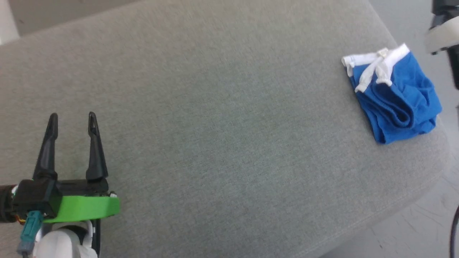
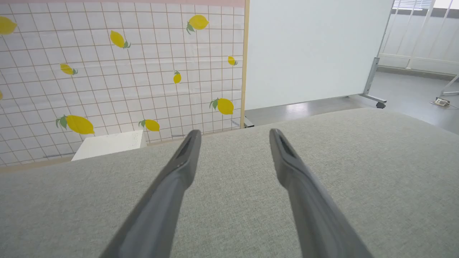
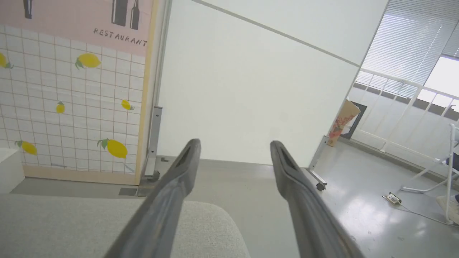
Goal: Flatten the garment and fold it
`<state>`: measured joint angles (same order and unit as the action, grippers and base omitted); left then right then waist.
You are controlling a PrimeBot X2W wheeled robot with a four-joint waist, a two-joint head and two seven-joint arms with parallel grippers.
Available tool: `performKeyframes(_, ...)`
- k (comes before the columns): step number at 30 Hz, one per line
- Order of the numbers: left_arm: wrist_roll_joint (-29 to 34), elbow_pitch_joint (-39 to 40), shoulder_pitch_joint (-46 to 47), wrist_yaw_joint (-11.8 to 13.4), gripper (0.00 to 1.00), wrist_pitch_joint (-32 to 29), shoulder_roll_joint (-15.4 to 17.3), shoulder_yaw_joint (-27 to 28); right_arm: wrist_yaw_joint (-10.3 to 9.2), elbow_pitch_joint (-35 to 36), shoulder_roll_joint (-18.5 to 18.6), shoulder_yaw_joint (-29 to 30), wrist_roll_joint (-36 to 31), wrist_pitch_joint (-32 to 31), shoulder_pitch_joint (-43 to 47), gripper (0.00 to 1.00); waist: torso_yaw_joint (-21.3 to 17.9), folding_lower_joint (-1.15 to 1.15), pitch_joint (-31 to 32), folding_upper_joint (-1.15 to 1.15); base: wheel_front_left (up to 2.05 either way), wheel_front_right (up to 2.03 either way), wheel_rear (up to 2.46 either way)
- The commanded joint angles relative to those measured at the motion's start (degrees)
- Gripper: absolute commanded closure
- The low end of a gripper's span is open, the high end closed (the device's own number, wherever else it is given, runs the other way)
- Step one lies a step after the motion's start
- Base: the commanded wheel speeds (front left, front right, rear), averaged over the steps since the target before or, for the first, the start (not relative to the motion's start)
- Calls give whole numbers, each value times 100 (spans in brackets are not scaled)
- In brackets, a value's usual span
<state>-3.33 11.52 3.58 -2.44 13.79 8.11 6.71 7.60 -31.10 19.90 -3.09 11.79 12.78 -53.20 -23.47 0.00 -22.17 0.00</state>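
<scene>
The garment point(image 1: 398, 95) lies as a small folded royal blue bundle with a white waistband and drawstring on top, near the right end of the grey cushioned surface point(image 1: 222, 118). My left gripper point(image 1: 73, 120) hovers open over the surface at the lower left, far from the garment, with nothing between its fingers. In the left wrist view the left gripper point(image 2: 234, 136) stands open above bare grey fabric. The right gripper point(image 3: 235, 147) is open too, pointing past the surface's rounded corner at the floor. A blurred pale and dark part of the right arm point(image 1: 443, 36) shows at the top right edge.
The grey surface point(image 2: 358, 172) ends in a rounded edge at the right, with grey floor point(image 1: 412, 229) beyond. A lemon-patterned tiled wall point(image 2: 107, 71), a white box point(image 2: 109, 143) and a white wheeled partition point(image 3: 251, 100) stand behind.
</scene>
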Motion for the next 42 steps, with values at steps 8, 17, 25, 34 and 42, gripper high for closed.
performKeyframes(8,-135,-450,160,197,0,112,-226,-82,-11,1549,-896,123,542,200,1244,0,1330,0,1320,0,0,0,0)
performKeyframes(17,-306,-1012,561,336,0,119,-373,-199,-11,2316,-1636,475,495,218,2732,0,2222,0,1647,0,0,0,0)
performKeyframes(25,-500,-1424,665,303,0,120,-449,-337,-11,2403,-1700,628,561,220,3688,0,2751,0,1873,0,0,0,0)
performKeyframes(34,-696,-1885,624,328,0,120,-501,-524,-11,2406,-1701,484,339,221,4439,0,3028,0,2032,0,0,0,0)
performKeyframes(42,-657,-2247,505,329,0,120,-513,-750,-11,2233,-1702,506,-221,221,4899,0,3019,0,2060,0,0,0,0)
